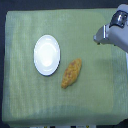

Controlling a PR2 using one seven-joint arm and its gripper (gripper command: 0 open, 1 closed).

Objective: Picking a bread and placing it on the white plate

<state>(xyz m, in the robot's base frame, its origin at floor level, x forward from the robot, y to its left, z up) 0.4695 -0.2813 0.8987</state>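
Overall, a green cloth (30, 95) covered the table and filled most of the exterior view. At the view's upper right, a grey and white arm (119, 31) reached in from the edge, its gripper (98, 36) hanging over bare cloth; whether its jaws stood wide or closed could not be told at that blur. A white plate (46, 54) lay left of centre with nothing on it. Just beside the plate's lower right rim sat the bread (72, 73), slanted, well apart from the gripper.
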